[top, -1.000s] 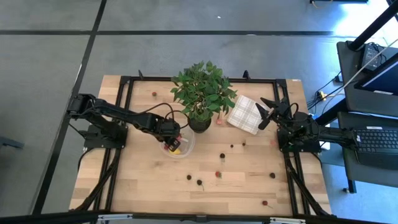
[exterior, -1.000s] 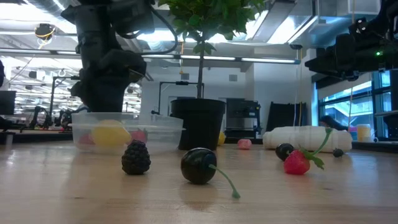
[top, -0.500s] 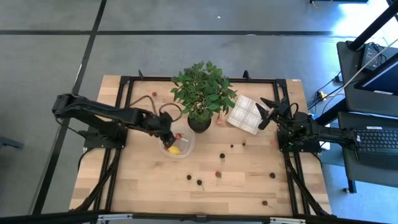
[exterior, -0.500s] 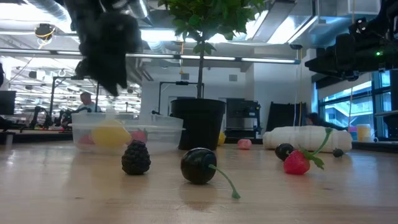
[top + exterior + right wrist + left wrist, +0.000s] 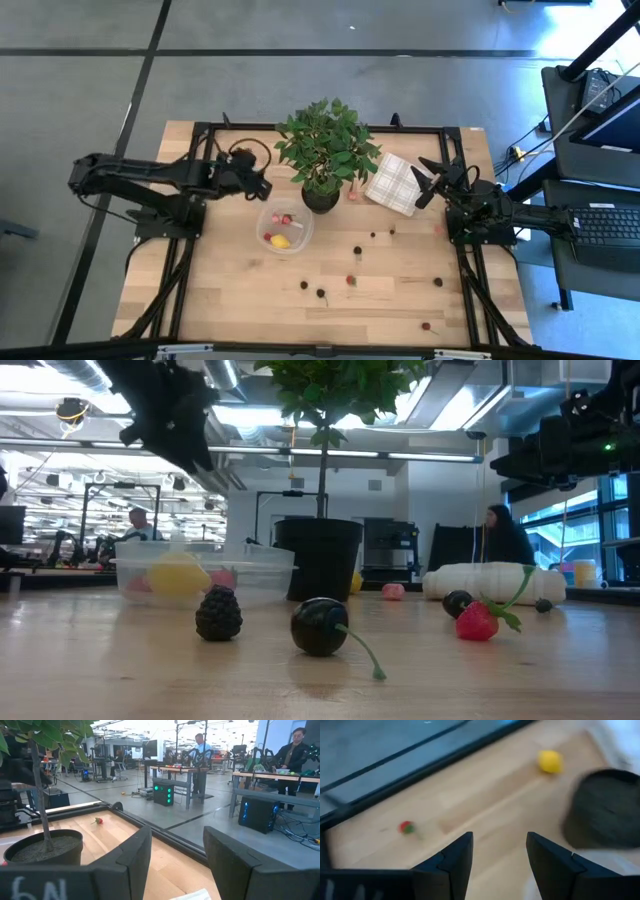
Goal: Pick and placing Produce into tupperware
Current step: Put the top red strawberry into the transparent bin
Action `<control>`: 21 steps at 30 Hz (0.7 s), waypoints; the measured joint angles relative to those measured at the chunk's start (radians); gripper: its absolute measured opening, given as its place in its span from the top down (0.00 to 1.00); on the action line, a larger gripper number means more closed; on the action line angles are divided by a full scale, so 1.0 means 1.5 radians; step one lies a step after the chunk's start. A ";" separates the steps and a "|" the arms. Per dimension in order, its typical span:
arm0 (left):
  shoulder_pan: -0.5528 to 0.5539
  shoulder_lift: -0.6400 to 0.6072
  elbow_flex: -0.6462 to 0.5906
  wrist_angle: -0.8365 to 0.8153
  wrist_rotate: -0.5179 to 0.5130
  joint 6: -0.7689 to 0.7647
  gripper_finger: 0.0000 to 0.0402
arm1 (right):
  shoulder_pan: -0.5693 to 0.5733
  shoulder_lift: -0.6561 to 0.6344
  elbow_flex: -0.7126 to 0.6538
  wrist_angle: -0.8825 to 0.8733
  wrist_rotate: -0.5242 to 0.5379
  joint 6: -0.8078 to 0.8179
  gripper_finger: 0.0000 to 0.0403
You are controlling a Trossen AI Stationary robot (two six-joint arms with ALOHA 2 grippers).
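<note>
The tupperware (image 5: 285,228) is a clear shallow container on the table in front of the plant pot. It holds a yellow lemon piece (image 5: 281,241) and red pieces (image 5: 284,219); in the low view the tupperware (image 5: 205,575) shows the lemon (image 5: 178,575) through its wall. More produce lies scattered on the table: a blackberry (image 5: 219,613), a dark cherry (image 5: 320,626), a strawberry (image 5: 480,620). My left gripper (image 5: 258,183) hangs open and empty, raised, to the far left of the tupperware. The right gripper (image 5: 430,180) waits open beside the checked cloth.
A leafy potted plant (image 5: 322,160) stands just beyond the tupperware, with a folded checked cloth (image 5: 398,183) to its right. Small berries dot the table's near half (image 5: 350,281) and far left corner (image 5: 248,152). A black frame rims the table. People stand in the room behind.
My left gripper has risen from just over the tupperware and drawn back toward the table's far left, ending high above the wood. The tupperware and the pieces in it have stayed where they were. The right arm has kept still.
</note>
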 joint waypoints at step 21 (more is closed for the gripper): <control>0.269 0.086 0.000 0.021 0.046 -0.103 0.56 | 0.000 0.000 0.000 -0.008 0.000 0.000 0.55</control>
